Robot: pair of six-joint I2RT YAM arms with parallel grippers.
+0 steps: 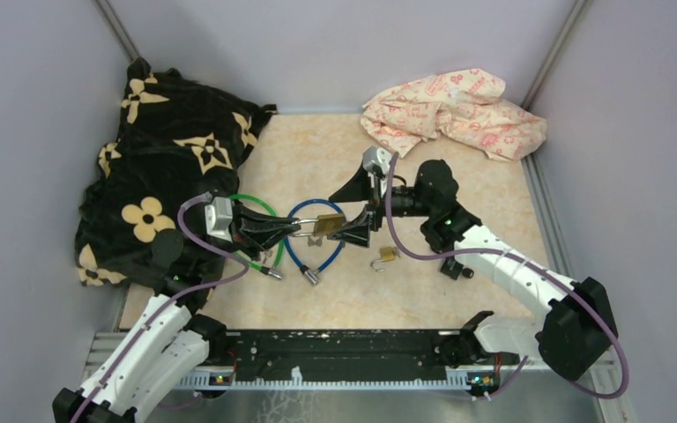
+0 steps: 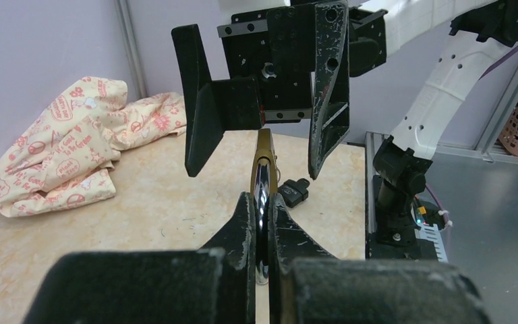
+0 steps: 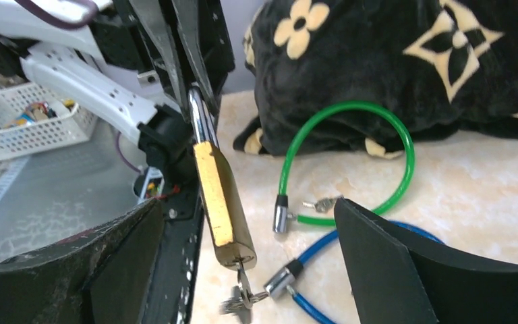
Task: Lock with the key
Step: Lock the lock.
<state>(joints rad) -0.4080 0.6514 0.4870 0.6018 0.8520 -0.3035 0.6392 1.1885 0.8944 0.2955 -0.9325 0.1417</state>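
1. The right hand (image 3: 248,209) shows its two black fingers at the lower corners, set wide apart and touching nothing.
2. Between them a brass padlock (image 3: 221,202) hangs tilted, and its silver shackle (image 3: 200,118) is clamped from above by the left hand (image 3: 199,81).
3. A key (image 3: 241,297) sticks in the padlock's lower end.
4. On the counter (image 3: 485,196), a green cable (image 3: 351,104) loop lies against a black flowered blanket (image 3: 391,61).
5. A blue cable (image 3: 313,248) lies nearer, its silver end close to the key.
6. A white basket (image 3: 27,128) sits at the far left, past the counter's edge.
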